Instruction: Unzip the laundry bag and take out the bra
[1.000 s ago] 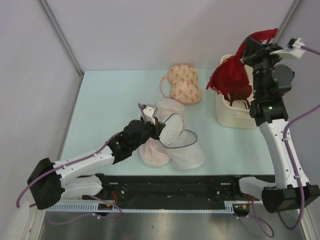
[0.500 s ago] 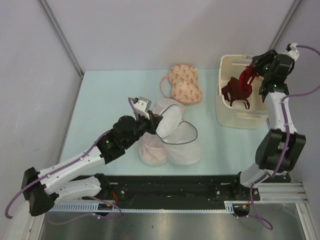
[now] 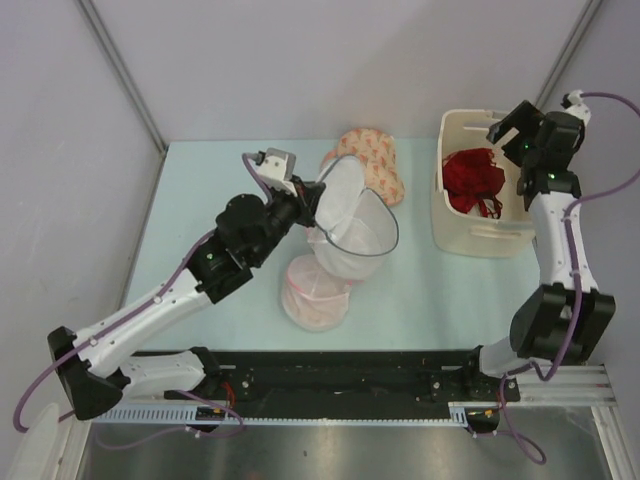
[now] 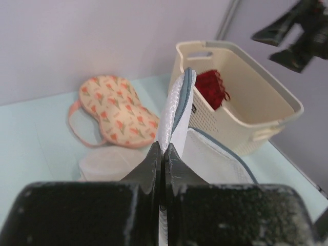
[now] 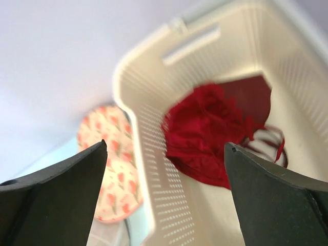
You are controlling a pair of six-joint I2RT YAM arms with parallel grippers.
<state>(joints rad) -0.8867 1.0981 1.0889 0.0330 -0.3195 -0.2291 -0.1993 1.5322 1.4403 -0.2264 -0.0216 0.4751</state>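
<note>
The laundry bag is held open above the counter's middle, its rim pinched by the left jaws. The bra is seen inside the basket at the far right corner, below the spread right jaws.

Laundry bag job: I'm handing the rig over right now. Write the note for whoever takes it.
Left gripper: shut on the grey zip rim of the laundry bag, holding it up so that it gapes open, with nothing red showing inside.
Right gripper: open and empty, above the basket.
Bra: lying loose in the basket, touching neither gripper.
Also on the table: a peach bra behind the bag and a pink-trimmed pouch in front of it.
Done: bag unzipped, bra out.
Left: probably only to set the bag down and pull both arms back.
</note>
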